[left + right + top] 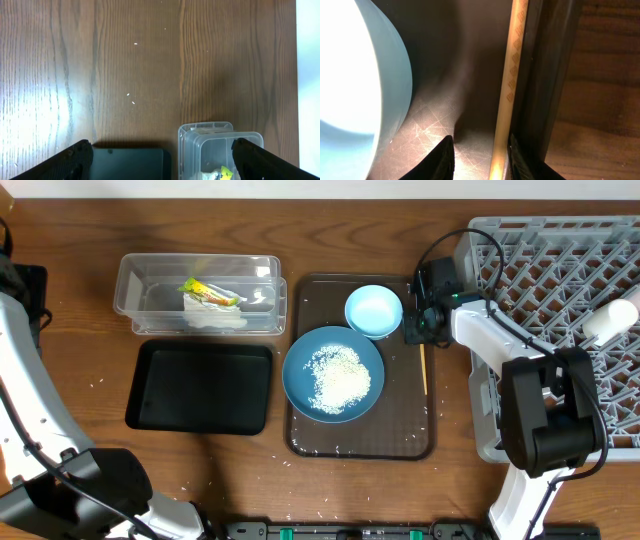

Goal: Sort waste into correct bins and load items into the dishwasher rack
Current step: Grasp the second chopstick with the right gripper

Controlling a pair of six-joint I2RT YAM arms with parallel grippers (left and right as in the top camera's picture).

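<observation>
Chopstick: The wooden chopstick [511, 75] lies on the brown serving tray [300, 430], tight along its right rim. The light-blue bowl [360, 75] sits near it on the other side.

Right gripper: The right gripper [480, 150] is low over the tray. Its jaws are spread a little, with one finger on each side of the stick. It looks like nothing is pinched yet.

Left gripper: The left gripper [161, 150] hangs over the table with its jaws spread wide and nothing in them. The black tray [130, 162] and the clear tub [220, 145] are off to one side of it.

Waste: The snack wrapper [205, 288] and the white paper [215, 317] are in the clear tub. The rice [340, 375] is heaped on the dark-blue dish [298, 385].

Rack: The dishwasher rack [560, 250] is to the right of the tray, and a white cup [610, 320] lies in it.

Slip risk: The stick is thin and smooth, so it may roll or pop out when the jaws close.

Rim risk: The outer finger has very little room and may land on the rim and miss the stick.

Tilt risk: The grip looks near one end, so the long end may droop.

Bump risk: A swinging stick could knock the bowl or scatter rice.

Rack risk: The stick could drop through a hole in the rack floor.
</observation>
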